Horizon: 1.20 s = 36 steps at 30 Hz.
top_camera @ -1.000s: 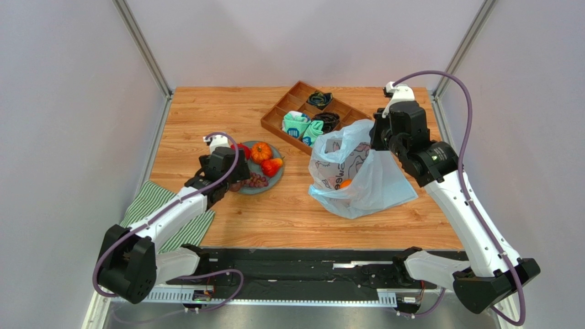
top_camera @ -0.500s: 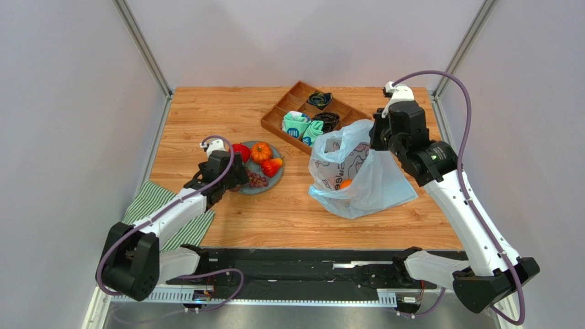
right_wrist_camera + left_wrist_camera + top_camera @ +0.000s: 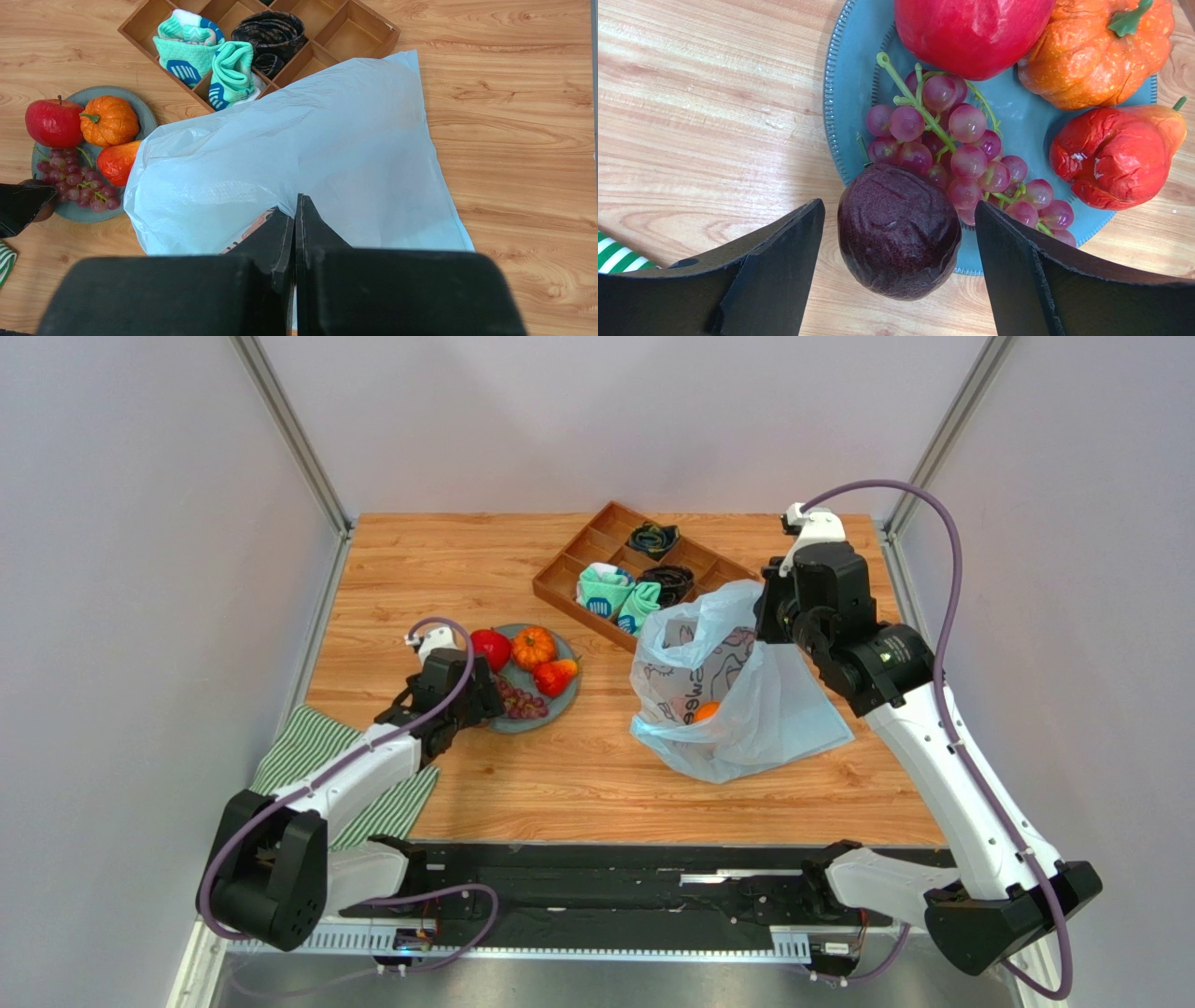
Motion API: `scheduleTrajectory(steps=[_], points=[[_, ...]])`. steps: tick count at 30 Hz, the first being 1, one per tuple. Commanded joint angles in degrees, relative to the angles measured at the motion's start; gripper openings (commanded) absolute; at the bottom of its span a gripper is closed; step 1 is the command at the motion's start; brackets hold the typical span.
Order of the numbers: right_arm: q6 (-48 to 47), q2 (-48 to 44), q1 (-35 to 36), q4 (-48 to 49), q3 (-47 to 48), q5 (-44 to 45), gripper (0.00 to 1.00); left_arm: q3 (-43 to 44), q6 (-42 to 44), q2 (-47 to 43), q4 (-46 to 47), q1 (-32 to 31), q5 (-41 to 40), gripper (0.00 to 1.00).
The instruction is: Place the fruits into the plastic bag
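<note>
While the left gripper's fingers stand apart, the dark purple fruit sits untouched between them.

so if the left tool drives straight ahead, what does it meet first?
The dark purple fruit, between the open jaws of the left tool at the plate rim; grape bunch just beyond.

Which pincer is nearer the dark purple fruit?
Left. The left pincer straddles the dark purple fruit at the plate's edge, open, with a gap on each side. The right pincer is across the table, shut on the plastic bag.
</note>
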Motion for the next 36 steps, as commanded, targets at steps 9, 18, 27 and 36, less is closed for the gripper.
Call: scheduleTrajectory(steps=[9, 18, 27, 36], points=[[-0.5, -0.1, -0.1, 2.8, -0.1, 0.2, 0.00, -1.9, -1.1, -3.4, 1.4, 0.7, 0.8, 0.57], [-0.5, -0.4, -0.2, 2.8, -0.3, 0.1, 0.00, -1.8, 0.8, -6.2, 0.8, 0.7, 2.5, 0.46], [-0.4, -0.1, 0.0, 2.8, 0.1, -0.2, 0.00, -0.1, 6.9, -15.4, 5.8, -0.8, 12.7, 0.45], [-0.1, -0.2, 0.0, 3.1, -0.1, -1.0, 0.00, 2.2, 5.3, -14.7, 21.8, -12.7, 24.2, 0.46]])
